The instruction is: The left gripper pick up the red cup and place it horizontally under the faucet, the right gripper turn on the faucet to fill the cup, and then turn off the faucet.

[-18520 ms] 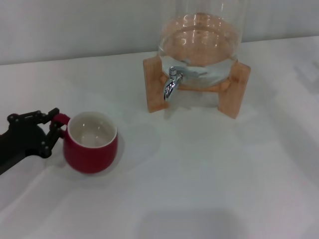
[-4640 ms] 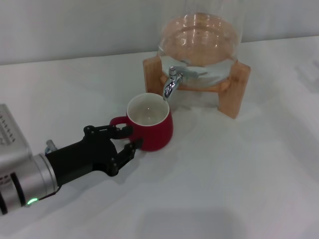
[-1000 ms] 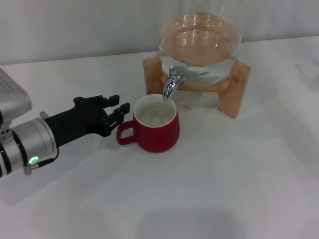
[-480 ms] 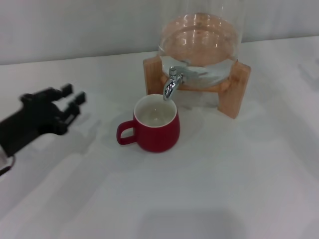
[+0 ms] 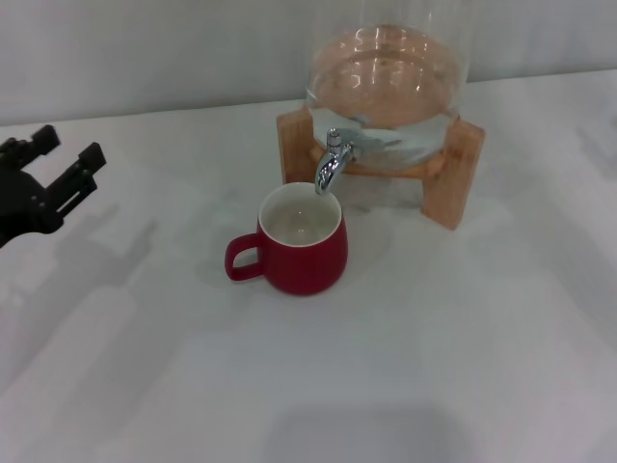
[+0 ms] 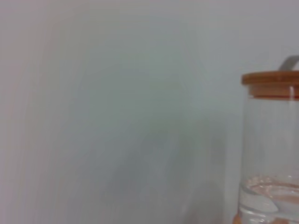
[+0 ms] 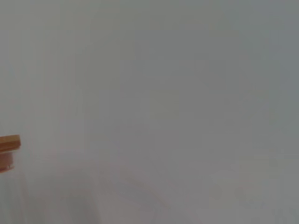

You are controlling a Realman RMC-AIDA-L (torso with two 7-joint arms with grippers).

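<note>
Cup (image 5: 300,249) stands upright on the white table, a little behind its middle, with its mouth right under the faucet (image 5: 331,160); nothing grips it, so placing looks done. It is squat, rounded, glossy dark red, white inside, with a small loop handle toward the left edge. No water shows running. Filling and shutting off remain for the right gripper, which is out of sight. The left gripper (image 5: 46,179), a black claw, hovers at the left edge, fingers spread and empty. Farther back, the chrome spout juts from a clear glass dispenser (image 5: 386,87) on a wooden stand (image 5: 451,174).
</note>
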